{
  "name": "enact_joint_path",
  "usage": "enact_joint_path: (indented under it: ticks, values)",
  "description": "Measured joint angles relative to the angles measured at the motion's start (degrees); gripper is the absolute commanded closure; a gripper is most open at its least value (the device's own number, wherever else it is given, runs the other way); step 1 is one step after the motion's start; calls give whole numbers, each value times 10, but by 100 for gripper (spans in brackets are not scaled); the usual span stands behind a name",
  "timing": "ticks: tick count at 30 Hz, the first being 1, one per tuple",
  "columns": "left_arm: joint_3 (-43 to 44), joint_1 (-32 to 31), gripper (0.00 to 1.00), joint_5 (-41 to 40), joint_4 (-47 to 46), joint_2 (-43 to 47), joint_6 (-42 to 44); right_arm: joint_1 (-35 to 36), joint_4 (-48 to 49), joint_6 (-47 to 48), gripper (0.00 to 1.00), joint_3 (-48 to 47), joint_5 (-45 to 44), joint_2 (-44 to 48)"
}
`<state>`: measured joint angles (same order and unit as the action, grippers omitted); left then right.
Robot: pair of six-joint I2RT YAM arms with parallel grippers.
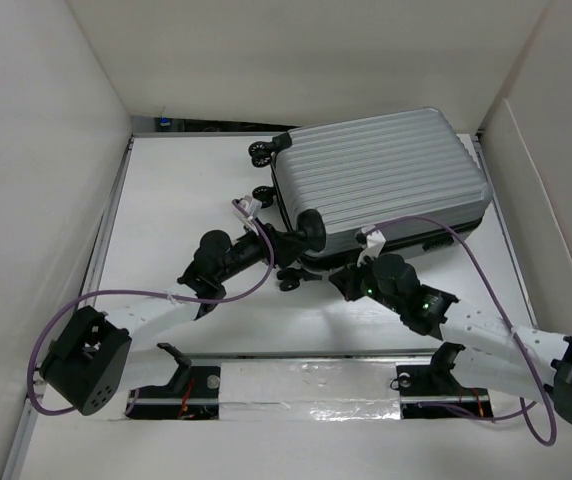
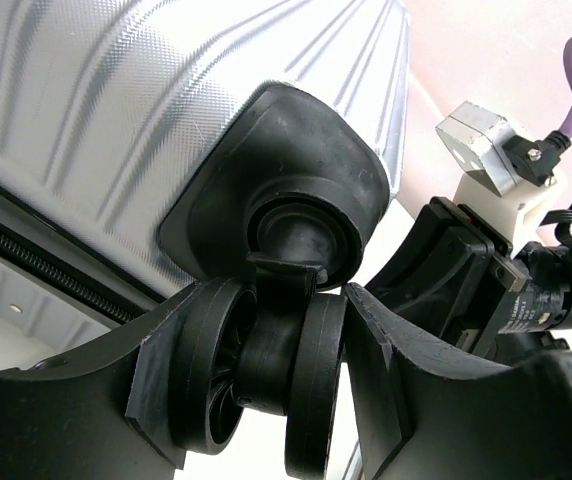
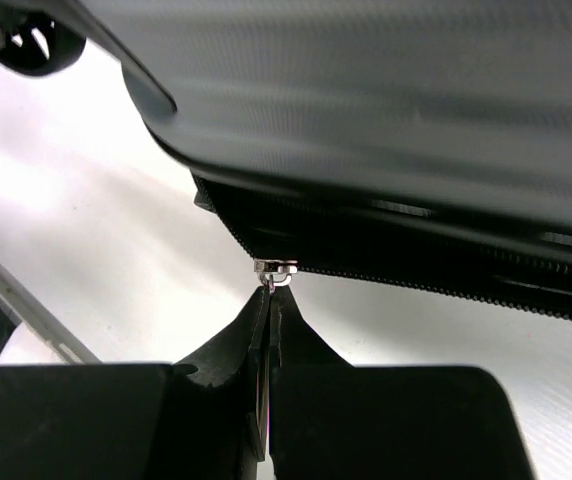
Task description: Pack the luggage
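Note:
The luggage is a silver-grey ribbed suitcase lying closed and flat at the back right of the table. My left gripper is shut on the black spinner wheel at the suitcase's near left corner, with one finger on each side of the double wheel. My right gripper is at the suitcase's near edge. In the right wrist view its fingers are pinched shut on the thin metal zipper pull hanging from the silver slider on the black zipper track.
Other black wheels stick out at the suitcase's left end. White walls enclose the table on three sides. A taped strip runs along the near edge between the arm bases. Purple cables loop over both arms.

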<state>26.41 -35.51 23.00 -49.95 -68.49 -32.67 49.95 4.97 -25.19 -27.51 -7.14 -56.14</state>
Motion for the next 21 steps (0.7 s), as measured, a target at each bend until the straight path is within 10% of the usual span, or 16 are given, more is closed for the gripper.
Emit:
enact_joint_path:
  ticks: [21]
  values:
    - [0,14,100,14,-5,0,-14,9,52,4,100,-5,36,-57]
